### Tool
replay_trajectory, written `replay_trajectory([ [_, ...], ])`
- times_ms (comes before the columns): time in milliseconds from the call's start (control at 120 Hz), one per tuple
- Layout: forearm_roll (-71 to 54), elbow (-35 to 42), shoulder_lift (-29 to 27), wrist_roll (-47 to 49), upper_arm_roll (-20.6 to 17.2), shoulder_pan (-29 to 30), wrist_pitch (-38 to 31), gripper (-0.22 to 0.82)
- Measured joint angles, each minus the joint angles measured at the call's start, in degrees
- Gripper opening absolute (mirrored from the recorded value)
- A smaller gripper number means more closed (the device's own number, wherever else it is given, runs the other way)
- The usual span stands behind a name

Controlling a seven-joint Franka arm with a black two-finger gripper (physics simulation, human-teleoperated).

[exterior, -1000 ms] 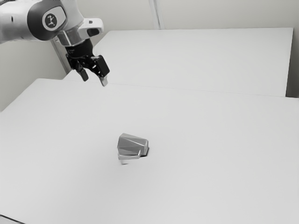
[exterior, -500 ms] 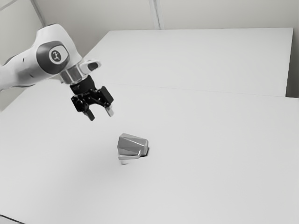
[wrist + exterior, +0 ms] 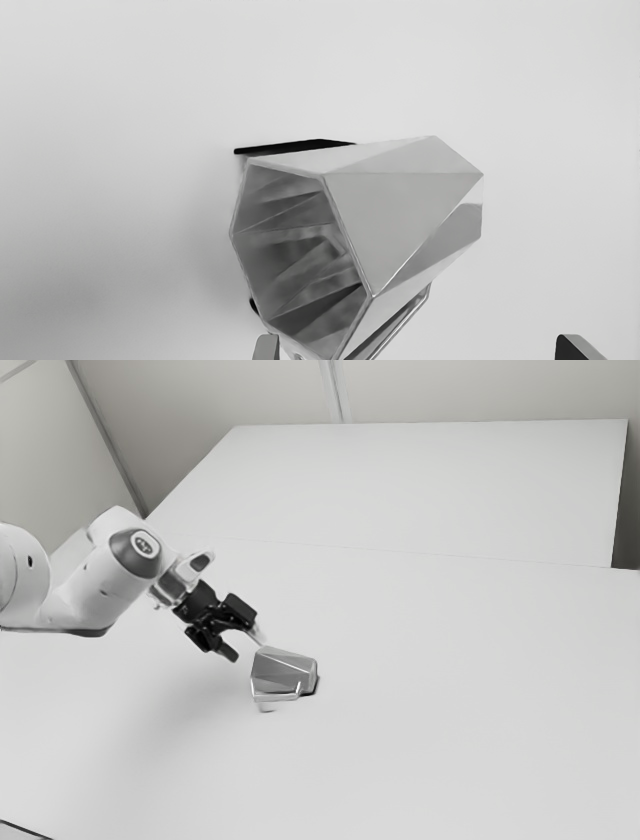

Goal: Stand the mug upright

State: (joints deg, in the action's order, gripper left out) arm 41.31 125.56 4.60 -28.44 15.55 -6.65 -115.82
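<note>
Exterior view: tool (image 3: 246, 647) near the sideways mug (image 3: 280, 673)

Arm: I am wearing smooth, rounded white shell casings (image 3: 105, 588), a dark grey joint cap (image 3: 126, 559) bearing a round pale badge with a dark mark (image 3: 146, 543). Below, a silvery metallic collar (image 3: 172, 586) is shining beside a white housing with a dark oval patch (image 3: 200, 562). My angular black two-finger gripper (image 3: 247, 648) is showing one pale tip (image 3: 259, 634). Wrist view: grey, round-cornered fingertips (image 3: 267, 347), one displaying a near-black side.
</note>
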Motion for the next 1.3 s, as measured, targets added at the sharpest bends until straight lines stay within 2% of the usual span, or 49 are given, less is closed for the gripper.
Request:
replay_trajectory([
  [267, 7.16, 0.42, 3.8, -11.68, 0.01, -0.45, -1.02, 0.6],
  [358, 10.21, 0.39, 5.54, -14.97, 0.01, 1.12, -0.24, 0.6],
  [758, 20.34, 0.67, 7.53, -25.11, 0.01, 3.04, 9.91, 0.58],
  [867, 22.21, 0.67, 7.97, -26.87, 0.01, 3.51, 11.68, 0.47],
  [1000, 23.78, 0.91, 8.36, -28.64, 0.01, 3.65, 12.9, 0.17],
  [1067, 24.13, 0.99, 8.46, -29.39, 0.01, 3.65, 13.27, 0.06],
  [1183, 24.44, 0.99, 8.45, -30.51, -0.09, 3.66, 13.69, -0.06],
  [1300, 24.54, 0.92, 8.23, -31.43, -0.41, 3.65, 13.9, -0.11],
])
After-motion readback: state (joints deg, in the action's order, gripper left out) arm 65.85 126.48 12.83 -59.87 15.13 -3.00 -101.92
